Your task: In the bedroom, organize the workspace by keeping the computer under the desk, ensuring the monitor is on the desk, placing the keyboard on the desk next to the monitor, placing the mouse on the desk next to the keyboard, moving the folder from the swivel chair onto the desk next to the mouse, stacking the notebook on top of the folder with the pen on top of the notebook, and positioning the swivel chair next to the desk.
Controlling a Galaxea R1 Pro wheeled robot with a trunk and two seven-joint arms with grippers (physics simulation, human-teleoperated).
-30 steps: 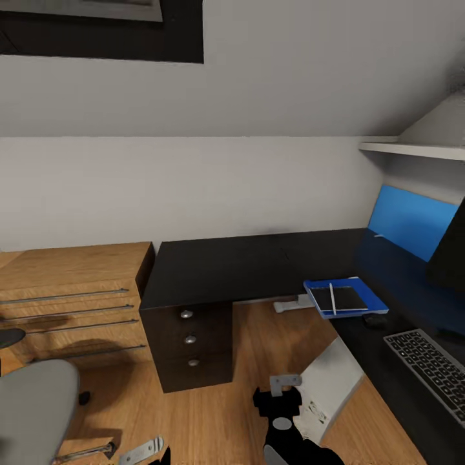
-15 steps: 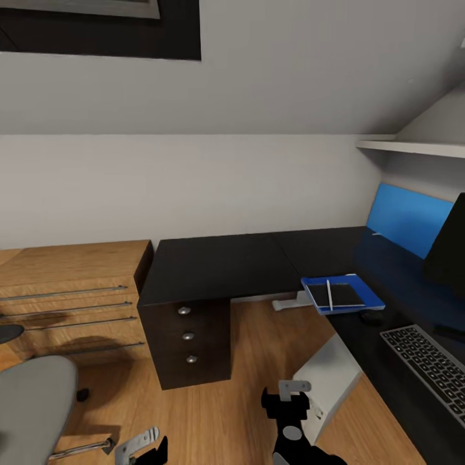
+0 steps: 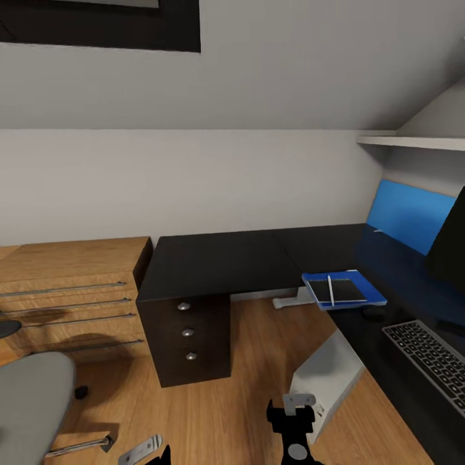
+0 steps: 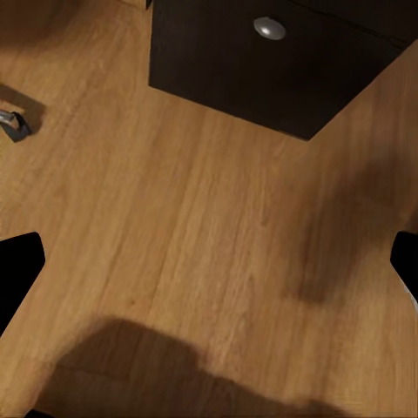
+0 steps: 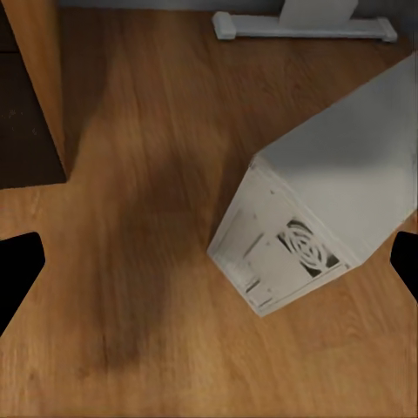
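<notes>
The black L-shaped desk point(image 3: 219, 261) fills the middle of the head view. On its right wing lies the blue folder point(image 3: 371, 287), with the notebook point(image 3: 345, 290) on it and the pen point(image 3: 330, 289) on the notebook. Beside the folder sit the mouse point(image 3: 373, 314), then the keyboard point(image 3: 429, 361), with the monitor point(image 3: 450, 248) cut off at the right edge. The computer point(image 3: 326, 378) point(image 5: 331, 209) stands tilted on the floor under that wing. The swivel chair point(image 3: 29, 407) is at the lower left, apart from the desk. My left gripper point(image 4: 209, 270) and right gripper point(image 3: 298, 413) point(image 5: 209, 266) hang open and empty over the floor.
A light-wood dresser point(image 3: 64, 290) stands left of the desk's drawer unit point(image 3: 187, 332) point(image 4: 269, 28). A white floor bar point(image 3: 290, 300) lies under the desk. A blue panel point(image 3: 407, 216) and a shelf point(image 3: 413, 142) are on the right wall. A chair caster point(image 4: 13, 124) is near my left gripper.
The whole picture has shifted slightly, so the camera moved. My right gripper sits lower and further right in the head view. Nothing on the desk has moved.
</notes>
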